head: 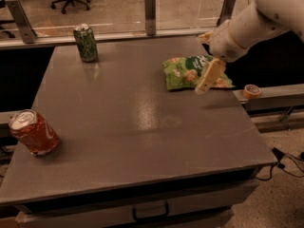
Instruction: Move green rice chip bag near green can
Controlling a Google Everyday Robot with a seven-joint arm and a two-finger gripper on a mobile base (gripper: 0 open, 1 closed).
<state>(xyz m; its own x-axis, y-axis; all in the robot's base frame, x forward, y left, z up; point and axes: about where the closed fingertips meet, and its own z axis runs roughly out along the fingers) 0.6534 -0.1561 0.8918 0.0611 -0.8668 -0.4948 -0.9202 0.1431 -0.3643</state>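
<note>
The green rice chip bag (185,71) lies flat at the right side of the grey table (133,122), near its right edge. The green can (86,42) stands upright at the table's far left corner. My gripper (207,77) hangs from the white arm that comes in from the upper right. It sits over the right part of the bag and covers some of it. One tan finger (209,76) points down and to the left.
A red can (33,132) stands upright at the table's near left edge. A roll of orange tape (251,90) sits on the ledge to the right of the table. Glass-panel posts stand behind the table, and office chairs beyond them.
</note>
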